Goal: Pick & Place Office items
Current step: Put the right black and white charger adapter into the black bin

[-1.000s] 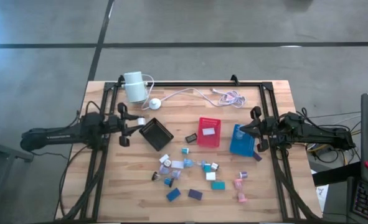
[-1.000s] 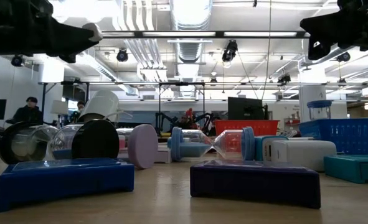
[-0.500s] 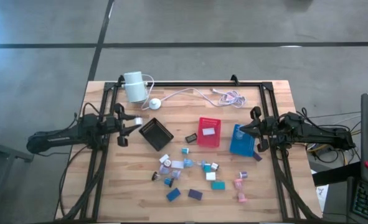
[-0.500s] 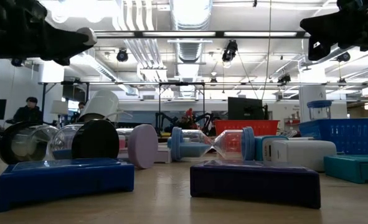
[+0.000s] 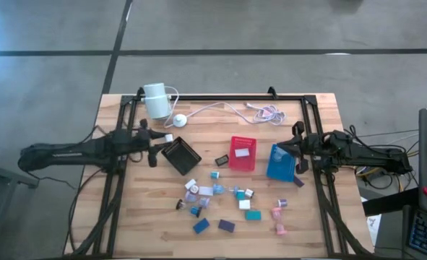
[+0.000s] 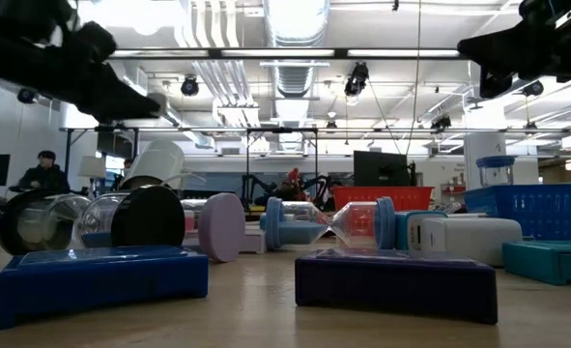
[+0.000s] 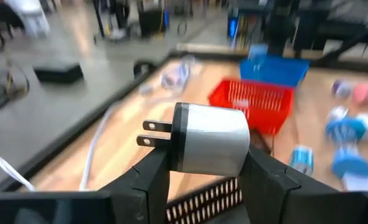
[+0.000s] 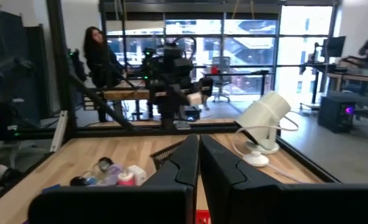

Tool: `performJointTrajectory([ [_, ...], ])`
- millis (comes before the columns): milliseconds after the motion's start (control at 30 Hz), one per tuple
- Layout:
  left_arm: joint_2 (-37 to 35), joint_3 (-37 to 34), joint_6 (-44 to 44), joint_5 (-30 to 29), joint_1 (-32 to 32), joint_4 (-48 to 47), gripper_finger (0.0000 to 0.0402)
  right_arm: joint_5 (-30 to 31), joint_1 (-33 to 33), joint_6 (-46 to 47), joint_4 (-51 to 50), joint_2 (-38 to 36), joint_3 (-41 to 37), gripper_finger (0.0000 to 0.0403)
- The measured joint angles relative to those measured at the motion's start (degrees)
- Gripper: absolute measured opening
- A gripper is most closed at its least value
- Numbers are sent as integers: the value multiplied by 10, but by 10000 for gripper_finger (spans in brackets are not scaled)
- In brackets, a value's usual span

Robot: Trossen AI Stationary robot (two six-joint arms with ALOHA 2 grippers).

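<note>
Holding a white wall plug (image 7: pixel 208 138) between its fingers (image 7: pixel 154 175), the left gripper (image 5: pixel 157 141) hovers at the near-left edge of the black tray (image 5: pixel 180 155). In the left wrist view the plug sits crosswise in the grip, prongs pointing sideways, body clear of the finger roots. The grip looks firm, on the plug's round body.

Step in hand, as judged: placing the plug into a tray. The black tray lies just ahead of the gripper, tilted on the table; the red tray (image 5: pixel 243 153) and blue tray (image 5: pixel 279 163) are farther right. Which tray is meant cannot be told from these views.

To do it well:
- centre the plug over the tray floor before letting go, not over the rim;
- come down low, so the round body does not roll or bounce out;
- keep the prongs off the tray wall, as they could catch;
- open only as much as needed, then lift straight up.

Right gripper (image 5: pixel 295 149) waits above the blue tray, fingers pressed together, nothing in them.

Remaining office items (image 5: pixel 227 204) lie scattered on the wood below the trays: small blocks and short cylinders, untouched. The white cylinder (image 5: pixel 156 100) and cable stand at the back, well apart.
</note>
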Motion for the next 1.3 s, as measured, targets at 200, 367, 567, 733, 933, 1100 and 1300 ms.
performJointTrajectory([
  [200, 176, 59, -9, 19, 0, -26, 157, 0, 0, 0, 1, 0, -3, 13],
  [367, 293, 103, -6, 28, 0, -33, 157, 0, 0, 0, 0, 0, -3, 13],
  [567, 393, 127, 21, 78, 0, -34, 157, 0, 0, 0, 0, 0, -3, 13],
  [733, 433, 143, 33, 90, 0, -33, 157, 0, 0, 0, 0, 0, -3, 13],
  [933, 443, 141, 56, 90, 0, -32, 157, 0, 0, 0, 1, 0, -3, 13],
  [1100, 448, 139, 50, 91, 0, -27, 157, 0, 0, -3, 0, 0, -4, 13],
  [1300, 448, 139, 31, 95, 3, -29, 157, 0, 0, -9, 2, 0, -4, 13],
])
